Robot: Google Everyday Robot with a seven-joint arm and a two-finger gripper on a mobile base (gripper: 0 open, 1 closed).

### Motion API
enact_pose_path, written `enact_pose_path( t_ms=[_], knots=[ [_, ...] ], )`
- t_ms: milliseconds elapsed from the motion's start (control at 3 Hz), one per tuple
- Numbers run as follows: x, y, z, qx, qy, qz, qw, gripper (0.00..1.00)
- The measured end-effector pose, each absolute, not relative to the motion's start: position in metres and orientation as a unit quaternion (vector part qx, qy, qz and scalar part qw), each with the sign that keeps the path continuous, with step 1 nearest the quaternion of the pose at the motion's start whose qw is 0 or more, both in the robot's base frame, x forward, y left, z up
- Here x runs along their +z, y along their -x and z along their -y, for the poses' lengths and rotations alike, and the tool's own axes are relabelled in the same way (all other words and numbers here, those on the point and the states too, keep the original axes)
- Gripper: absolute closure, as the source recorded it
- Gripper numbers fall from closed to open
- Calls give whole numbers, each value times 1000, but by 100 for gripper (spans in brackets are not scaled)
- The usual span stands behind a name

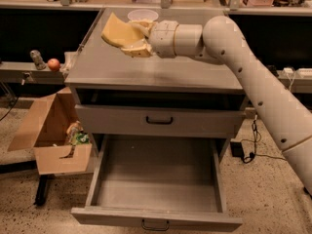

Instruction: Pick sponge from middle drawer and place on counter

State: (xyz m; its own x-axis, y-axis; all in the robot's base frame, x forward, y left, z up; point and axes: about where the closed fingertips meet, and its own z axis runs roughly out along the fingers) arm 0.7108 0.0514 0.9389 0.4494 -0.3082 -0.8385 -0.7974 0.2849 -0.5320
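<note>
My gripper is shut on the sponge, a pale yellow foam block, and holds it above the far left part of the counter. The arm reaches in from the right across the grey cabinet top. The middle drawer, the lowest one, stands pulled fully open below, with its black handle at the front and nothing visible inside. The drawer front above it is closed.
A white bowl sits at the back of the counter just behind the sponge. An open cardboard box with items stands on the floor at left. An apple and a small object rest on a shelf at left. A wooden bench runs behind.
</note>
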Motion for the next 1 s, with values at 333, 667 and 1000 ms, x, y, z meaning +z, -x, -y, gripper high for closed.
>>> enact_pose_path(
  t_ms=[333, 667, 1000],
  knots=[
    [921, -741, -57, 208, 555, -514, 620, 100],
    [904, -765, -58, 209, 556, -548, 589, 100],
    [901, -767, -59, 210, 555, -553, 585, 82]
  ],
)
